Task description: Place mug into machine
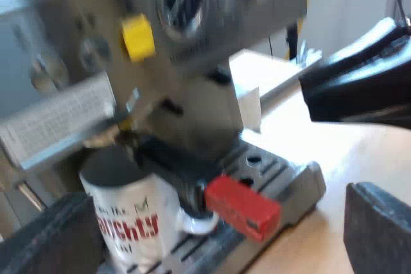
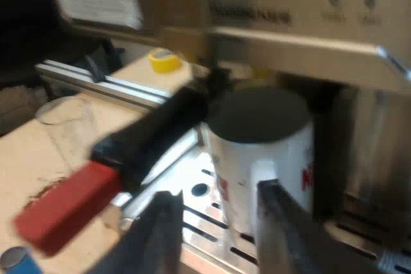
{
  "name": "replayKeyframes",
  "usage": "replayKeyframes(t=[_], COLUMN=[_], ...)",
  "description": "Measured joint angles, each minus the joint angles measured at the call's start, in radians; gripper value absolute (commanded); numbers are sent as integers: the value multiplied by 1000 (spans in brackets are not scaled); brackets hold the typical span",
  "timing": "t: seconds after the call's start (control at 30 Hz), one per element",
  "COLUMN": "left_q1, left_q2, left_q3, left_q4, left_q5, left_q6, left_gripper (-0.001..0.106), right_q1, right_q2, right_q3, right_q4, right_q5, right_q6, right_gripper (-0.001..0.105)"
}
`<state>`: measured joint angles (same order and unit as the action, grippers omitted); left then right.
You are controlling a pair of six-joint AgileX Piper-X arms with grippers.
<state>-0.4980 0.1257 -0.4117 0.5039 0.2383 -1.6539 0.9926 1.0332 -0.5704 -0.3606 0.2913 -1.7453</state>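
Black fingers first: the right tool point(image 2: 218, 222) has its two fingers standing apart, clamped on nothing, held back in the air, well clear of the mug point(image 2: 263, 152), the mug's handle and the slotted drip tray point(image 2: 204, 189). The left tool point(image 1: 212, 242) is spread wide as well, holding nothing, with the mug between it and the machine's front. Now the mug itself: white with red lettering, upright, its dark mouth open upward, sitting on the drip tray and tucked in under the face of the machine point(image 2: 289, 11). Close alongside it runs the holder point(image 2: 154, 129), locked into the front, its dark handle reaching out past the mug to the red end. Farther off on the bench point(image 2: 32, 165) a measuring glass point(image 2: 67, 123) stands well clear, and beyond that lies a roll of yellow tape point(image 2: 164, 59). By my reading the placing is as good as done, with the mug set down in the machine and free of both tools. Whether it sits squarely below the holder's spouts I cannot tell. What remains, I judge, is only keeping the right tool back from the mug and its handle.
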Motion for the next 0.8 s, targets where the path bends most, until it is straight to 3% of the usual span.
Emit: replayKeyframes(t=[0.03, 0.13, 0.3, 0.4, 0.47, 0.8], left_q1=[0, 0, 0, 0, 0, 0], left_q2=[-24, -92, -132, -132, -132, -132], left_q3=[-9, -21, -54, -78, -85, -84], left_q4=[13, 38, 108, 171, 201, 206], left_q5=[0, 0, 0, -35, -62, -69], left_q6=[0, 0, 0, 0, 0, 0], left_gripper=[78, 78, 78, 78, 78, 78], right_q1=[23, 86, 169, 204, 211, 210], right_q2=[-20, -56, -58, -42, -12, 204], right_q3=[0, -7, -47, -90, -141, -328], right_q4=[20, 51, 58, 96, 128, 139], right_q5=[11, 46, 161, 237, 249, 307], right_q6=[-27, -70, -76, -76, -76, -78], right_gripper=[0, 0, 0, 0, 0, 0])
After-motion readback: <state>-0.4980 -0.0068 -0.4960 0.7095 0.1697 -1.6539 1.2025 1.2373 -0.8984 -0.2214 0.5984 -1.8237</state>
